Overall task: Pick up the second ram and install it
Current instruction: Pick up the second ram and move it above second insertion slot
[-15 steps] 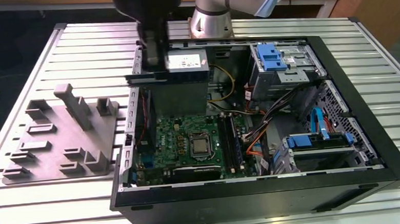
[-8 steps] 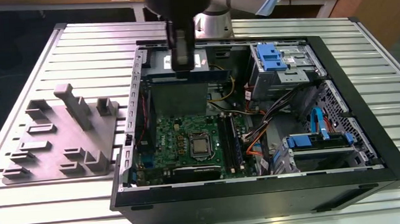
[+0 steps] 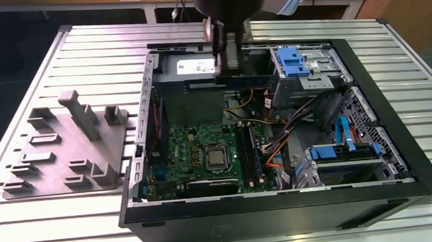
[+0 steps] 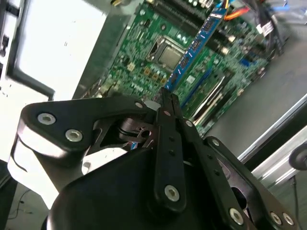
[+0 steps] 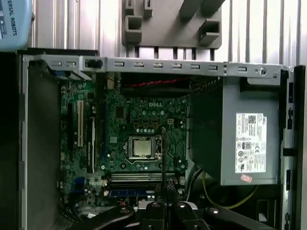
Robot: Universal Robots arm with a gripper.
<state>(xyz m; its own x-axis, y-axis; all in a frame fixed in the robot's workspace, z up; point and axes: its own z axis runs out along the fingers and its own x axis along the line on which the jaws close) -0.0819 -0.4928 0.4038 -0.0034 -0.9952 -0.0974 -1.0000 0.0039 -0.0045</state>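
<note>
The second ram (image 4: pixel 194 45) is in the gripper (image 4: pixel 165 93), whose fingers are clamped shut on its two flat faces. In the second wrist view its chip-lined length runs out past the fingertips, hanging above the motherboard (image 4: pixel 139 67) and touching nothing on it. In the first wrist view you see it edge-on as a thin dark line over the motherboard, just beside the processor socket (image 5: pixel 142 147) and reaching towards the memory slots (image 5: pixel 136 178). It is not seated in any of them.

Treat the stick as light, stiff and easily damaged. You can judge it thin enough to crack if it twists, and smooth enough to slip if it is pinched near a corner. The safest hold is probably on the flat faces near mid-length, away from the contact edge. That edge must stay free to meet a slot.

The open case (image 3: pixel 280 206) walls in the motherboard. Beyond the case wall, a grey fixture tray (image 3: pixel 62 157) sits on the ribbed tabletop (image 3: pixel 86 50).
</note>
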